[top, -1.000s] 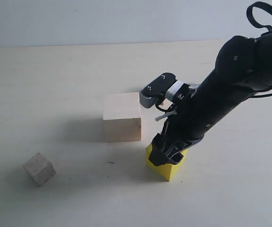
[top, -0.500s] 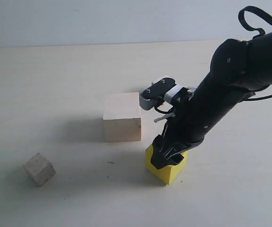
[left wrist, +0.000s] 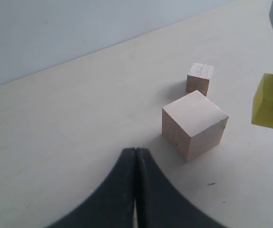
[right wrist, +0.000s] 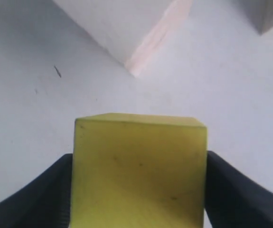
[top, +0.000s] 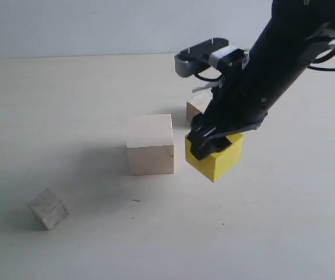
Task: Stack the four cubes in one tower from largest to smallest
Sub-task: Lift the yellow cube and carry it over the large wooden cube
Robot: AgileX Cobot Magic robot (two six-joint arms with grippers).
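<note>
Yellow cube (top: pixel 217 160) hangs gripped in the right end effector (top: pixel 214 143), apparently clear of the counter (top: pixel 68 105), just beside the largest pale cube (top: pixel 150 143). Nothing is stacked yet: the grainy cube (top: pixel 197 107) and small whitish cube (top: pixel 48 208) sit apart. Left end effector (left wrist: pixel 135 190) is clenched, empty.

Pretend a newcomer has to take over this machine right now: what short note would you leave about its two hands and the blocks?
Right hand: closed on the yellow cube, holding it in the air just beside the large pale cube.
Left hand: shut, holding nothing.
Other blocks: the grainy wood cube sits on the table behind the right arm, and the small whitish cube stands alone near the front left.
Done: yellow cube picked up; nothing is stacked yet.
Left: set yellow on the pale cube, then add the grainy one, then the small whitish one.
</note>
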